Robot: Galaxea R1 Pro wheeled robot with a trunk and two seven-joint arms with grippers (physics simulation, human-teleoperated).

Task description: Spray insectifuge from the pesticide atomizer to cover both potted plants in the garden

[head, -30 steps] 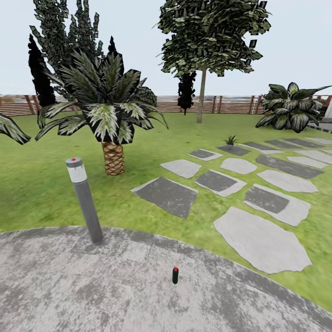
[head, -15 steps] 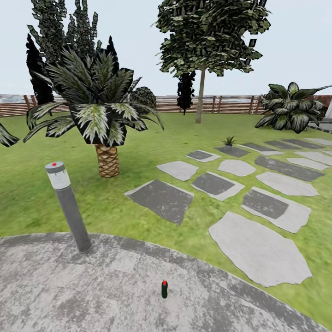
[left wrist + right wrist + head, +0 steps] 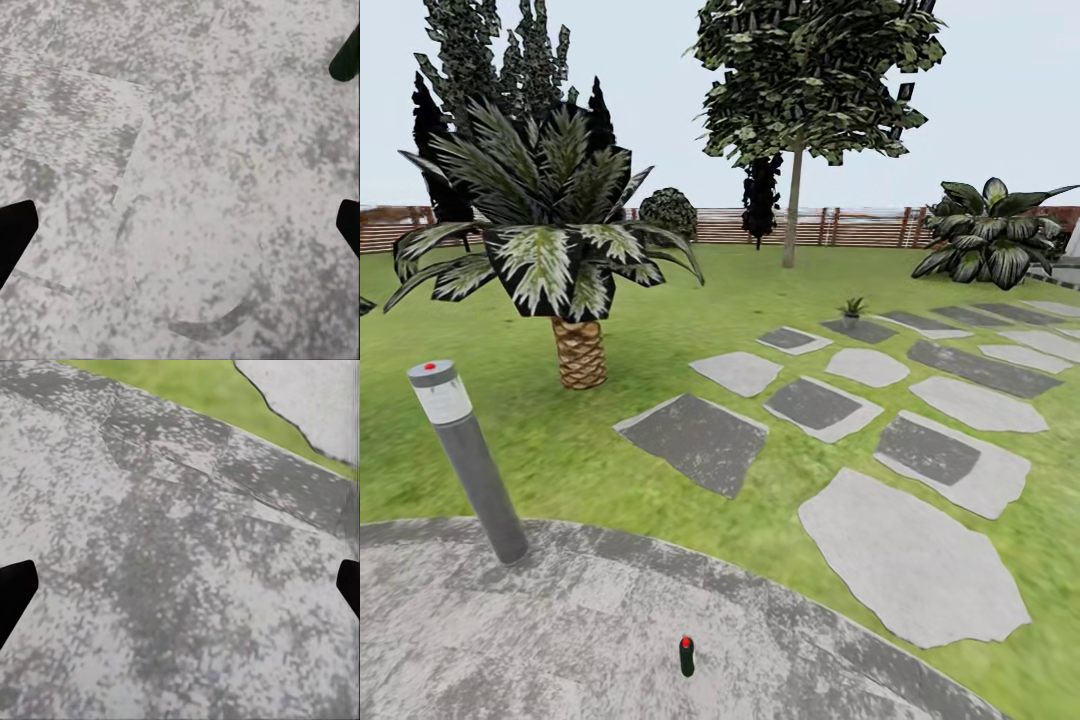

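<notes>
Head view, garden inventory. Small dark green spray bottle with a red-tipped cap [image 3: 686, 656]: upright on the round grey speckled paved patio [image 3: 560, 620], well apart from the grey bollard lamp post with pale head and red dot [image 3: 465, 460], on the side away from the lamp's lean. Judged light, rigid plastic, smooth and likely slippery; easily toppled by a glancing finger. Best hold: across the mid-body below the head, jaws square to the sides, trigger left free. Stripe and trigger too small to make out.

Small green rosette in a tiny grey pot [image 3: 851, 310]: far from the lamp post, beside the dark flat stepping stones [image 3: 860, 328] on the green lawn [image 3: 660, 330]. Leaves too distant for detail. Second pot not identified.

Short palm with striped fronds [image 3: 565, 250] and brown slatted fence [image 3: 840, 228]: beyond the lamp post.

Left wrist view: dark fingertips [image 3: 15, 229] at opposite edges over bare paving, spread apart, nothing between. Right wrist view: dark fingertips [image 3: 15, 585] likewise spread and empty, lawn strip and pale stone beyond. Fingers cut off by frame edges.
</notes>
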